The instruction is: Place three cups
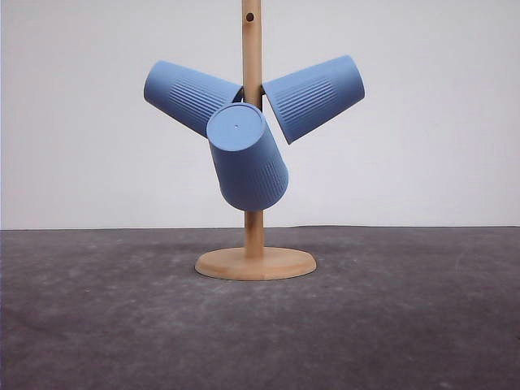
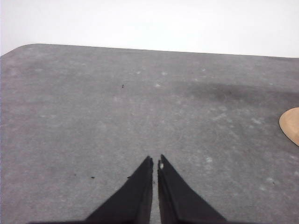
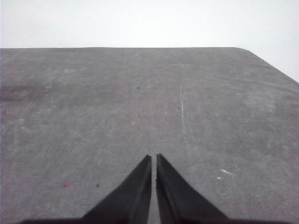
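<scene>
Closest in, the left gripper point(image 2: 155, 161) hangs low over the bare grey table point(image 2: 93, 116), its two black fingers point(image 2: 140, 196) drawn together with only a hairline slit between them, nothing caught inside. At the edge of that wrist view, a sliver of the wooden base point(image 2: 290, 125) peeks in. The right gripper point(image 3: 153, 158) is the same story: fingers pressed nearly tip to tip, nothing held, scuffed grey tabletop point(image 3: 210, 116) under it.

Further out, in the middle of the table point(image 1: 97, 325), stands the wooden cup stand point(image 1: 253, 49), a round base point(image 1: 255, 263) with an upright pole. All three blue cups are hanging on it, off the table. The front cup point(image 1: 248, 158) tilts toward us, its flat bottom facing up and forward, mouth angled down. Behind it, the left cup point(image 1: 189, 96) slants up and away to the left, and the right cup point(image 1: 314, 97) slants up to the right, both with their mouths toward the pole. Behind it all, a plain white wall point(image 1: 439, 114).
</scene>
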Robot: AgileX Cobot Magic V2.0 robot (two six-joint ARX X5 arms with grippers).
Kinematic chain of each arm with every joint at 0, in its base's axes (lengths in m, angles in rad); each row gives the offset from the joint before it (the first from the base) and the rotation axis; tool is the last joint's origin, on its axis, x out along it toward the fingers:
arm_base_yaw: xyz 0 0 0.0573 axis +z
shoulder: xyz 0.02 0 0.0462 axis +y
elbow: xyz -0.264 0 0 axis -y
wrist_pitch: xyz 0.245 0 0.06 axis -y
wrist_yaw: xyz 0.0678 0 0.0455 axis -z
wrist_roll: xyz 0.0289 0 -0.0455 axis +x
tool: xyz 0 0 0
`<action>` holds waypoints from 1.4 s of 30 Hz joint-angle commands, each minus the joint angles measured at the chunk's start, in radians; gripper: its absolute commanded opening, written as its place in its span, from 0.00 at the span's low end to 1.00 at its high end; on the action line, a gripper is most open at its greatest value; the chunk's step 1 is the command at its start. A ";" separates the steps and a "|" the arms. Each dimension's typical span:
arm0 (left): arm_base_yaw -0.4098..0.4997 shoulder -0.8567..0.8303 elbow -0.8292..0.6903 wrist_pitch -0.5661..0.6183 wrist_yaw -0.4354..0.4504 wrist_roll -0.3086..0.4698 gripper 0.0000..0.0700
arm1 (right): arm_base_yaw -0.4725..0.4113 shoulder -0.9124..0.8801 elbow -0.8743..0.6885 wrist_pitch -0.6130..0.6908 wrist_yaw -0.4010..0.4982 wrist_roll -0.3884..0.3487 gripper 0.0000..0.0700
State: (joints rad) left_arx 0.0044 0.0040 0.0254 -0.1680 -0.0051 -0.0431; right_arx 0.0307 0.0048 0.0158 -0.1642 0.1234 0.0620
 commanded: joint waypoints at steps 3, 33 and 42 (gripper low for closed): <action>0.002 -0.001 -0.013 0.011 -0.002 -0.002 0.00 | -0.001 -0.001 -0.004 0.007 0.001 0.016 0.02; 0.002 -0.001 -0.013 0.011 -0.002 -0.002 0.00 | -0.001 -0.001 -0.004 0.007 0.001 0.016 0.02; 0.002 -0.001 -0.013 0.011 -0.002 -0.002 0.00 | -0.001 -0.001 -0.004 0.007 0.001 0.016 0.02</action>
State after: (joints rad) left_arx 0.0044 0.0040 0.0254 -0.1680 -0.0051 -0.0448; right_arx 0.0307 0.0048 0.0158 -0.1642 0.1234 0.0620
